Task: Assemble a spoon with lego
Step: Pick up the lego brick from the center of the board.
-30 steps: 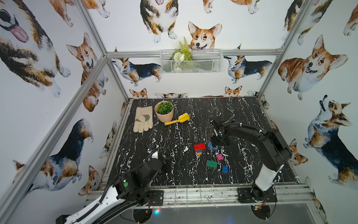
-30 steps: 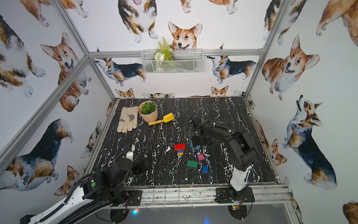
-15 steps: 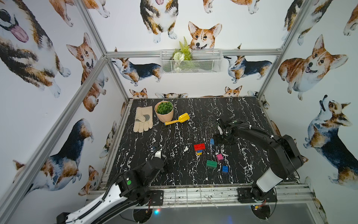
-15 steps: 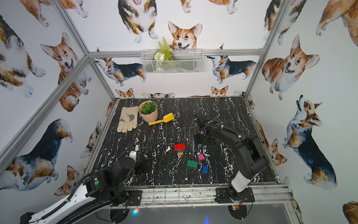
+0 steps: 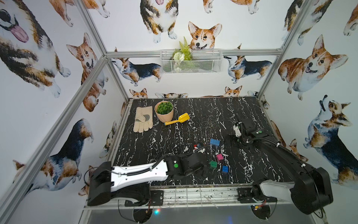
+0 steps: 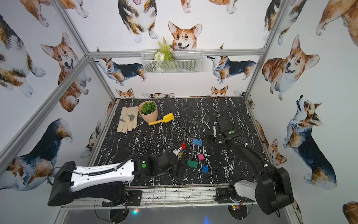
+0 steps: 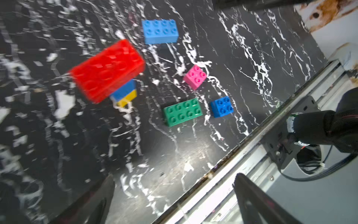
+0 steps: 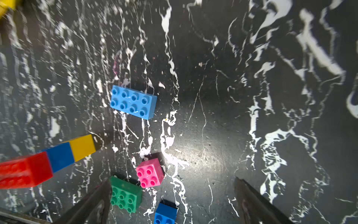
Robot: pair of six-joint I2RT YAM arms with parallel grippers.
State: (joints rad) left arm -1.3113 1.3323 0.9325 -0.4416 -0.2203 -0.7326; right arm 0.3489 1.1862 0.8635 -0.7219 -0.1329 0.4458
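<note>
The right gripper (image 8: 172, 180) has just let go. A second ago it was down among the bricks, right by the long light-blue eight-stud plastic brick (image 5: 214, 142). Now it has drawn back toward the robot's right, fingers spread wide with nothing between them. That brick lies alone, studs up, on the black, white-veined marble-look tabletop (image 5: 193, 120), near the started spoon (image 6: 182, 147) but not joined to it. Meanwhile the left gripper (image 7: 174, 175) has swung in from the near corner and hangs over the bricks, its fingers likewise splayed and empty. I'd read it as one placement finished and the left arm coming for the next piece.

The spoon so far stands near the middle of the tabletop as a small tower, upright as far as I can tell. A small yellow brick (image 7: 128, 98) sits at the bottom, a darker blue brick (image 7: 125, 90) on it, and a wide red eight-stud brick (image 7: 107, 70) on top. Loose nearby lie a green eight-stud brick (image 7: 183, 112), a pink four-stud brick (image 7: 195, 77) and a dark blue four-stud brick (image 7: 222, 106). All are glossy hard moulded plastic, crisp-edged, with round hollow studs.
</note>
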